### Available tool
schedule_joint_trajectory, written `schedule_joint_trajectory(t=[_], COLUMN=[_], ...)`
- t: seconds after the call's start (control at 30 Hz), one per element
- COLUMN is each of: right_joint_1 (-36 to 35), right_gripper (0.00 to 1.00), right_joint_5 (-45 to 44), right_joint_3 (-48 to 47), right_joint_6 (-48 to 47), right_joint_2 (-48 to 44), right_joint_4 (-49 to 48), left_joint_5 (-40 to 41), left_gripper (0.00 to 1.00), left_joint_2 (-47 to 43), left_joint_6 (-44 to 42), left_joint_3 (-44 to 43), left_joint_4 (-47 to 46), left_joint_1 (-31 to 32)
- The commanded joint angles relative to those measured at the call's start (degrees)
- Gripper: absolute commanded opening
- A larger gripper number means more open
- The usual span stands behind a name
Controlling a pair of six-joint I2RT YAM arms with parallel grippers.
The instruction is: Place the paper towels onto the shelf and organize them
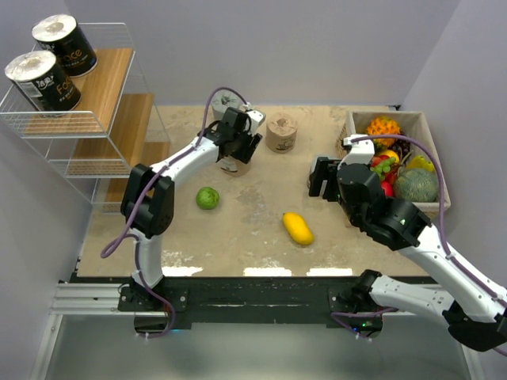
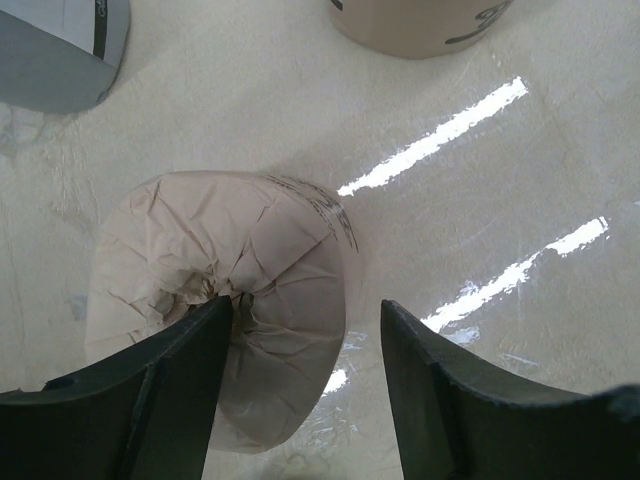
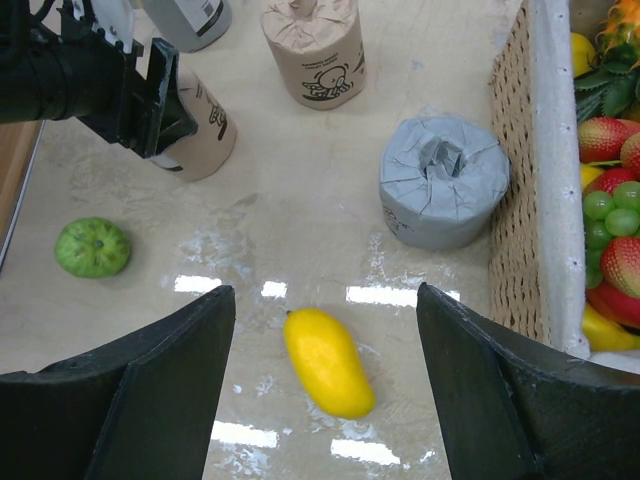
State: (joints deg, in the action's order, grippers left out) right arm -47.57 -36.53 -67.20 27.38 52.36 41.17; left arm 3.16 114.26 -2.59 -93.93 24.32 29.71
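We see a worktop (image 2: 250, 110) smooth and glossy, mirroring light streaks; the tan roll (image 2: 240, 260) wears crinkled matt paper; the shelf (image 1: 119, 79) pairs white wire with wooden boards; the fruit box (image 3: 512, 200) looks woven.

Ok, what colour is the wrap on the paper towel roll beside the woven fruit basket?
Grey: the short cylindrical roll, best seen in the right wrist view.

White arm links (image 1: 181, 161), black joints (image 1: 150, 203), purple cables (image 1: 211, 105), matte black fingers (image 2: 150, 400)
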Motion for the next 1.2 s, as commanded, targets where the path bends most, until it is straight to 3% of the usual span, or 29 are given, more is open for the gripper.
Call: schedule_joint_trajectory(t=[0.0, 0.17, 0.7, 0.83, 0.97, 1.17], right_joint_1=[-0.1, -0.1, -0.1, -0.1, -0.1, -0.2], right_gripper=[0.77, 0.77, 0.77, 0.77, 0.77, 0.77], right_joint_5=[-1.5, -1.7, -1.2, -1.1, -0.8, -0.4], right_joint_3=[-0.5, -0.7, 0.8, 0.3, 0.3, 1.5], right_joint_6=[-0.3, -0.2, -0.3, -0.8, -0.8, -1.1], right_joint_2=[-0.9, -1.2, -1.9, -2.1, -2.3, -2.6], right_joint_4=[-1.4, -1.3, -2.6, -2.6, -2.6, -3.2], left_joint_5=[-1.5, -1.2, -6.8, -3.3, -1.9, -1.9], left_gripper=[0.63, 0.53, 0.47, 0.62, 0.68, 0.72], left_joint_2=[0.8, -2.1, -12.3, -12.5, -13.2, -14.1], left_joint_6=[-0.7, -5.3, -11.6, -9.2, -3.5, 8.2], left_joint_3=[1.1, 3.0, 10.3, 9.1, 6.0, 5.3], left_joint_4=[-2.3, -0.6, 2.2, 5.9, 9.1, 2.9], left_joint_1=[0.2, 0.1, -0.2, -0.4, -0.2, 0.0])
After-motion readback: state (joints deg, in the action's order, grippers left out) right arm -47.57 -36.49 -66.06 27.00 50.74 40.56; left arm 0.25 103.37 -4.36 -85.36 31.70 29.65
